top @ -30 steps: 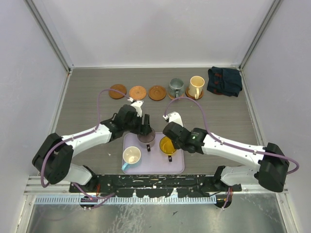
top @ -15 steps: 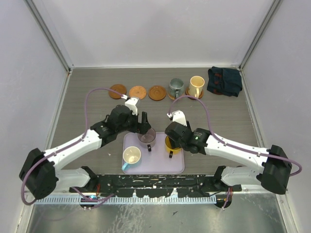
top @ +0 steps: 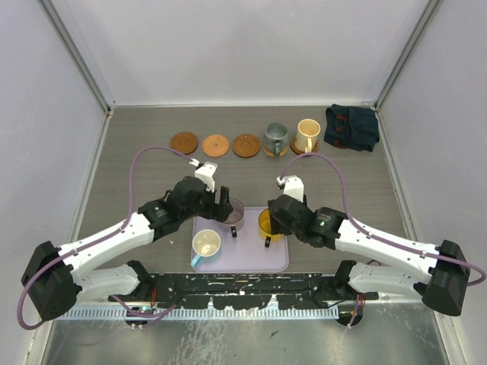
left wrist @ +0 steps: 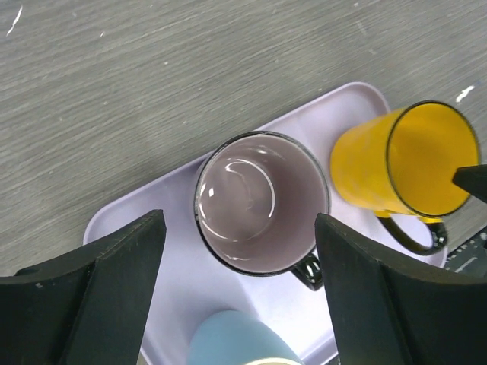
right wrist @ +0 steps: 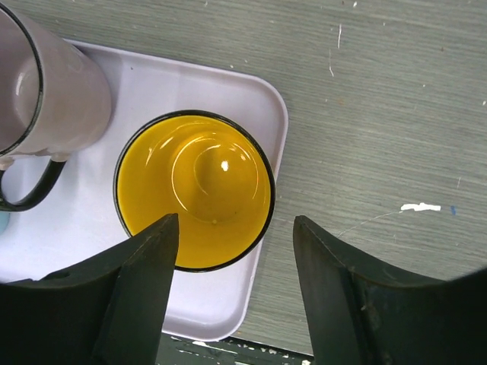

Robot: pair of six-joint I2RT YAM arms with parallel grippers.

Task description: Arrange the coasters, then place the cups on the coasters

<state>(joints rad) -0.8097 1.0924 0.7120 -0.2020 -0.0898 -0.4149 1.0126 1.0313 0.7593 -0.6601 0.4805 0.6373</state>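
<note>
Between L gripper [left wrist: 240, 255] fingers: purple-grey mug [left wrist: 259, 201], upright on lavender tray [left wrist: 351, 106], untouched; jaws spread wide.
Under R gripper [right wrist: 237, 255]: yellow mug [right wrist: 194, 201], same tray; jaws closing, nothing gripped.
Beside L gripper: blue-cream mug [top: 205, 245].
Far beyond both: 3 bare coasters [top: 215, 144]; grey-teal mug [top: 275, 136] & cream mug [top: 307, 134] seated on 2 more.

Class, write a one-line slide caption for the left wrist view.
Open left gripper lined up over the purple-grey mug on the lavender tray, yellow mug beside it.
</note>
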